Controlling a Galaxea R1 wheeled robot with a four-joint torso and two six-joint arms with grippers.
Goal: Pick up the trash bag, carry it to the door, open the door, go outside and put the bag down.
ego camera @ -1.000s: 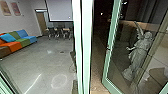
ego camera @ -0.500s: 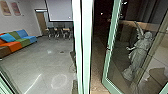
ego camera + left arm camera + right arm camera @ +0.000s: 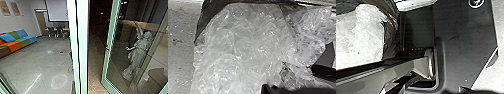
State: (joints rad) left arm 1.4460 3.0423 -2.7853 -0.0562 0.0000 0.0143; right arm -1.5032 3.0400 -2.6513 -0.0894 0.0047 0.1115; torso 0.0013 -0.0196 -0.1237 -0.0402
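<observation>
While one door (image 3: pixel 110 37) stands open, seemingly one clear bag (image 3: pixel 243 45) bulges.

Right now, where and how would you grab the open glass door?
I'd pinch the glass door by its upright green frame, near the dark fitting, coming from the gap beside the pale green post. That frame is a narrow strip with open space next to it; the glass is wide and flat.

- Bag (image 3: pixel 243 50): clear, whitish plastic, glossy and full-looking, wrinkled all over; in the right wrist view it lies near the robot's dark plate (image 3: pixel 463 45).
- Door (image 3: pixel 110 37): glass in a pale green frame, standing open, a dark gap between it and the green upright (image 3: pixel 84 50).
</observation>
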